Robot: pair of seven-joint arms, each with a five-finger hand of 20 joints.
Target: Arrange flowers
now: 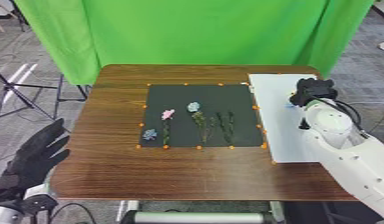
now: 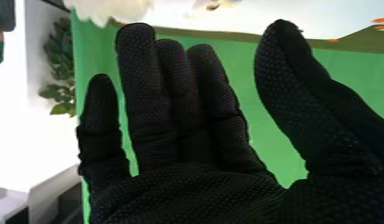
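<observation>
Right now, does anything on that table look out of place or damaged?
Nothing looks spilled. One oddity: the blue flower at the near left corner of the dark mat shows no stem, while the green stems on the mat's right show no blossom. They may just be loose parts for arranging.

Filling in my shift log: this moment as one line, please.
Arrange flowers | right hand: open, over white board | left hand: open, by table's left edge | pink flower: on black mat
</observation>
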